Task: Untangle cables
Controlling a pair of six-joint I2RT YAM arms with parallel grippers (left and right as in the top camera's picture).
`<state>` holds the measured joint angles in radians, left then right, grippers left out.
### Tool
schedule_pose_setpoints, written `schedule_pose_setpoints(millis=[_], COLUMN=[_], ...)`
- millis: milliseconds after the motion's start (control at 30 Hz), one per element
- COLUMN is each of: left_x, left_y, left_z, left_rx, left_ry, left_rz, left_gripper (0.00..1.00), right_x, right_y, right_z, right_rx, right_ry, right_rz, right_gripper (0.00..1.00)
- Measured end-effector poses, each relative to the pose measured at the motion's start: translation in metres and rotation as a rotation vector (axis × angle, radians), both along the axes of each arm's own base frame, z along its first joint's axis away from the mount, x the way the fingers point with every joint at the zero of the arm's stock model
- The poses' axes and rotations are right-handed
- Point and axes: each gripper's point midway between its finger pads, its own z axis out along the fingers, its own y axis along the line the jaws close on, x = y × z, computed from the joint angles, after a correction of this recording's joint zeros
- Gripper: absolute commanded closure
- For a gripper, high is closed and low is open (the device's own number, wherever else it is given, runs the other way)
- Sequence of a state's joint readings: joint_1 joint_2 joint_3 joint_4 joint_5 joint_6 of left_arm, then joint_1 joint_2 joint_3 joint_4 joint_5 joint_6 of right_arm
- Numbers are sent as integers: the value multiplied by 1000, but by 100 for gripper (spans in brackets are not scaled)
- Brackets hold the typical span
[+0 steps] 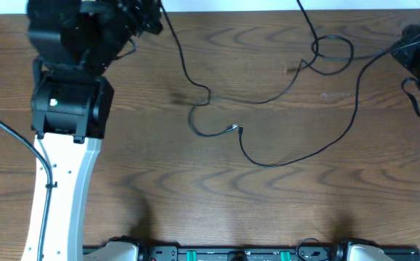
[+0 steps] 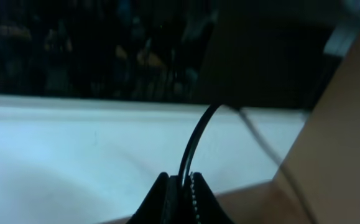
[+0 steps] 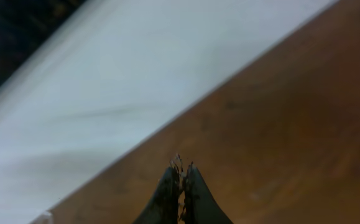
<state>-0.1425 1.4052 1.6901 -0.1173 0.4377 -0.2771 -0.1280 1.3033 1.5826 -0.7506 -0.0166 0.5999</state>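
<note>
Thin black cables [image 1: 271, 99] lie tangled across the middle of the brown table [image 1: 159, 181], with a loop [image 1: 333, 51] at the back right and small plug ends [image 1: 235, 129] near the centre. My left gripper [image 1: 148, 18] is at the back left, shut on one black cable [image 2: 195, 143] that rises between its jaws [image 2: 181, 180]. My right gripper [image 1: 411, 45] is at the far right edge. Its jaws [image 3: 181, 171] are shut, and another black cable [image 1: 355, 101] runs up to it. No white cord is in view.
The left arm's white link and black wrist [image 1: 68, 109] cover the table's left side. A white wall or board [image 2: 74, 162] borders the table's back edge and also shows in the right wrist view [image 3: 105, 93]. The arm bases [image 1: 231, 254] sit along the front edge.
</note>
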Motion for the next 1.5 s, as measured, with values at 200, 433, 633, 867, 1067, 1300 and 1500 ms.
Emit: schedule_pose_setpoints(millis=[200, 433, 633, 867, 1067, 1300, 1500], left_x=[-5, -29, -35, -46, -45, -47, -52], left_y=[3, -2, 5, 19, 27, 29, 10], left_z=[37, 86, 104, 129, 134, 139, 137], left_rx=[-186, -396, -555, -790, -894, -1004, -1009], left_ry=[-62, -164, -161, -165, -146, -115, -73], left_rz=[-23, -151, -181, -233, -238, -269, -314], left_gripper=[92, 93, 93, 92, 93, 93, 93], right_x=[8, 36, 48, 45, 39, 41, 44], right_y=[-7, 13, 51, 102, 145, 135, 123], right_z=[-36, -87, -115, -133, -137, -146, -152], right_rx=[-26, 34, 74, 43, -40, -91, -116], right_ry=[125, 250, 292, 307, 304, 363, 392], right_rz=[-17, 120, 393, 673, 806, 709, 633], right_gripper=[99, 99, 99, 99, 99, 99, 83])
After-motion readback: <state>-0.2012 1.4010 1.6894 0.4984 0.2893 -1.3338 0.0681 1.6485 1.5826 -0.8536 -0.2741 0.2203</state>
